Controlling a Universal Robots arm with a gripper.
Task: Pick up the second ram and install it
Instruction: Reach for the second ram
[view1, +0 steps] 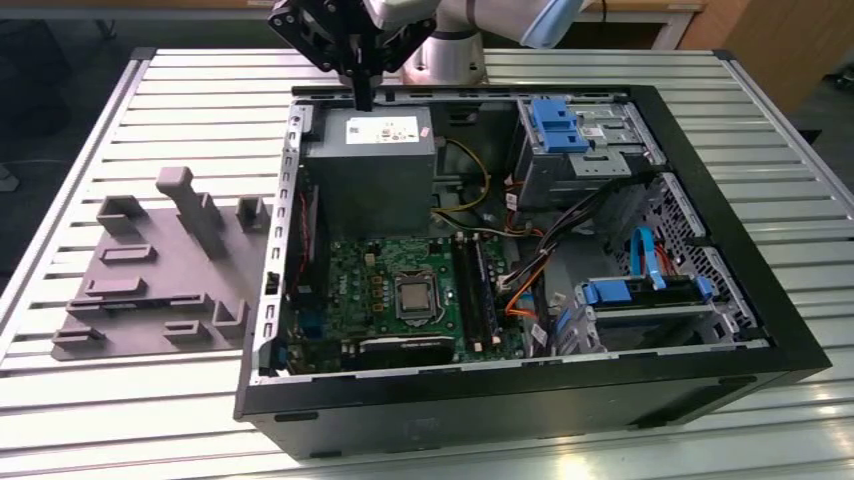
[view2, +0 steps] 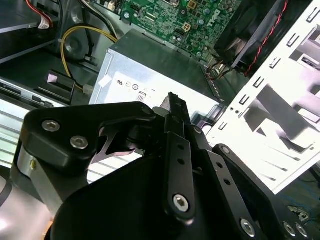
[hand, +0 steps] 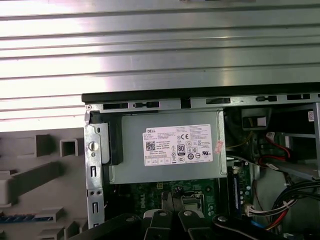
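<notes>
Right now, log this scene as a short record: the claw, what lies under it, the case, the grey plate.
claw: shut, pointing down, above the edge of the power supply by the case wall
computer case: lying open on the slatted table, motherboard exposed
fixture plate: grey, with upright posts, on the table beside the case, on the exterior view's left
memory slots: long and dark, on the motherboard, apart from the claw
</notes>
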